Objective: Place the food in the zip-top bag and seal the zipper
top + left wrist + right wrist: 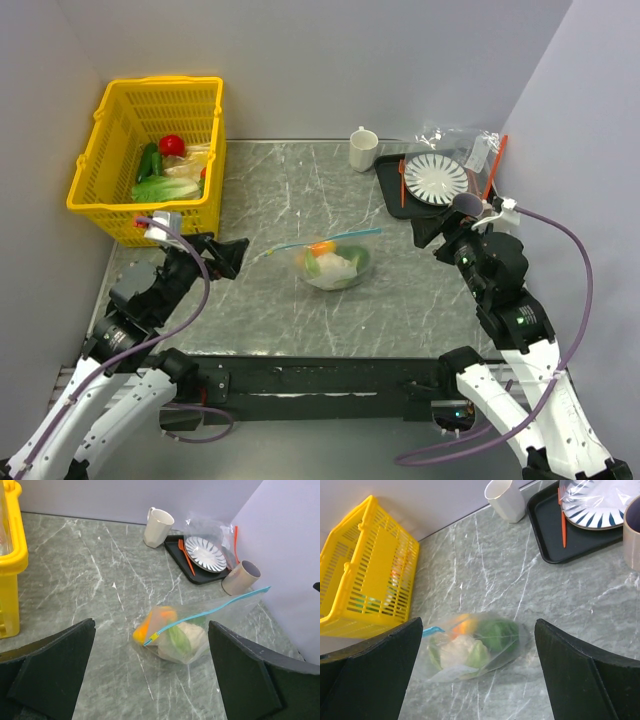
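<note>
So, bag (336, 266) w/ food (320, 248) lies btwn arms, zipper (330, 239) on far side; L gripper (235, 257) & R gripper (432, 236) both spread, empty.

The table (250, 300) was viewed steeply from high above its near edge by the top camera. Lower, nearer views were taken past the left end effector (151, 630) and right end effector (478, 625), faced inward from opposite sides; the zip-top bag (335, 262) was shared by all three.
</note>
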